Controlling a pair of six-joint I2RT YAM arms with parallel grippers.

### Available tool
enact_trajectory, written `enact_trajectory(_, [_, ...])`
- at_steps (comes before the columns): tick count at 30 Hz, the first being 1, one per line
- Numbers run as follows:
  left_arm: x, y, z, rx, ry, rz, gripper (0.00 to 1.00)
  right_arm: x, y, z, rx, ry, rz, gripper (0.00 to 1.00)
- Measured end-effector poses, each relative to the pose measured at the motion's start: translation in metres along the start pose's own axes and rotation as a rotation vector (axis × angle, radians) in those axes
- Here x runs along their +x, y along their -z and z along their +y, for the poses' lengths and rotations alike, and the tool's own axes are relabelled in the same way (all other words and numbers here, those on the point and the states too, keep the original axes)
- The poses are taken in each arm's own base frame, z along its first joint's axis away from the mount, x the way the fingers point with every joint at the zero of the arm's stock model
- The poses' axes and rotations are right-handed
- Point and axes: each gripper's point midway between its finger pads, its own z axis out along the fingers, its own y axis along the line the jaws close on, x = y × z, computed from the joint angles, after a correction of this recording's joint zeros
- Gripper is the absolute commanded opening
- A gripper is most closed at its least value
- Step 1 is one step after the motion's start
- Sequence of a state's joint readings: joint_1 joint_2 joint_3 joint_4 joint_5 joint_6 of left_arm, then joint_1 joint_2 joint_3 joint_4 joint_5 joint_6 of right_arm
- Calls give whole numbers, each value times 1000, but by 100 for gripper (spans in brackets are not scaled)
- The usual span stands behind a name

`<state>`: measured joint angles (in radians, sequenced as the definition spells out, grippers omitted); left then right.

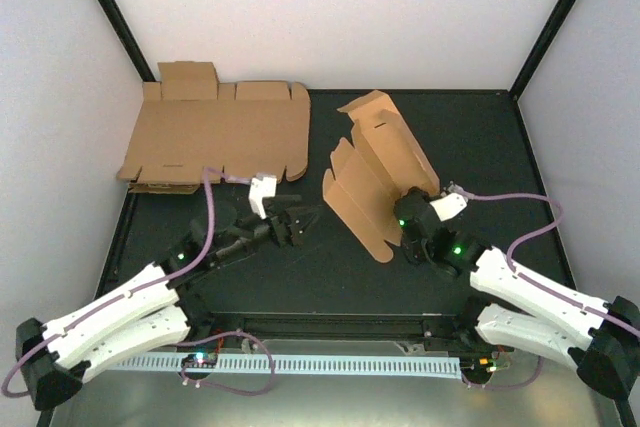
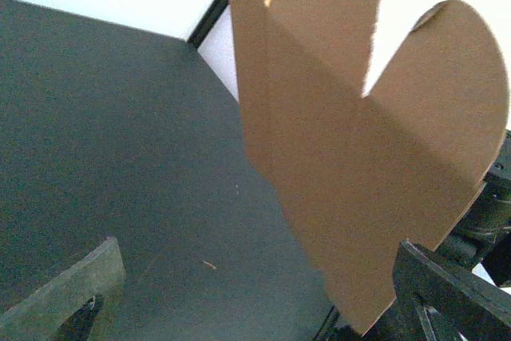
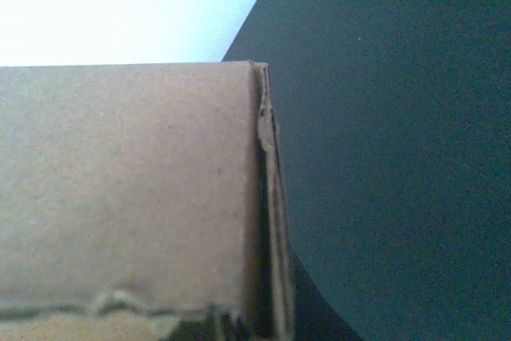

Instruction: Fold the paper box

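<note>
Box [image 1: 378, 172] half-folded, held tilted above table [image 1: 330, 277], at 2 o'clock from centre. Right gripper [image 1: 410, 212] pinches its 5 o'clock edge. Left gripper [image 1: 298, 224] spread wide, at 8 o'clock of box, apart from it. Flat cardboard [image 1: 215, 132] at 10 o'clock corner.

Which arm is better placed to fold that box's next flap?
Probably left: the left pincer is open and free beside the paper box; the right pincer is shut on it, holding it up.
</note>
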<state>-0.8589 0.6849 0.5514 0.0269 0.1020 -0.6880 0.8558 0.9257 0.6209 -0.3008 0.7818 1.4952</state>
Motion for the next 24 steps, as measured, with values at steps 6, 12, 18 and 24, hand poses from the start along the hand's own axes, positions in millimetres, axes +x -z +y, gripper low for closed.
enact_trajectory(6, [1, -28, -11, 31, 12, 72, 91, 3, -3, -9, 38, 31, -5, 2])
enact_trajectory(12, [-6, -25, -29, 118, 68, 36, 89, -2, -5, -11, 49, 43, -41, 2])
enact_trajectory(18, [-12, -7, -40, 189, 138, -23, 88, -6, -9, -13, 62, 84, -92, 2])
enact_trajectory(24, [-9, -12, -29, 136, 190, -20, 74, -8, -10, -6, 41, 91, -110, 2])
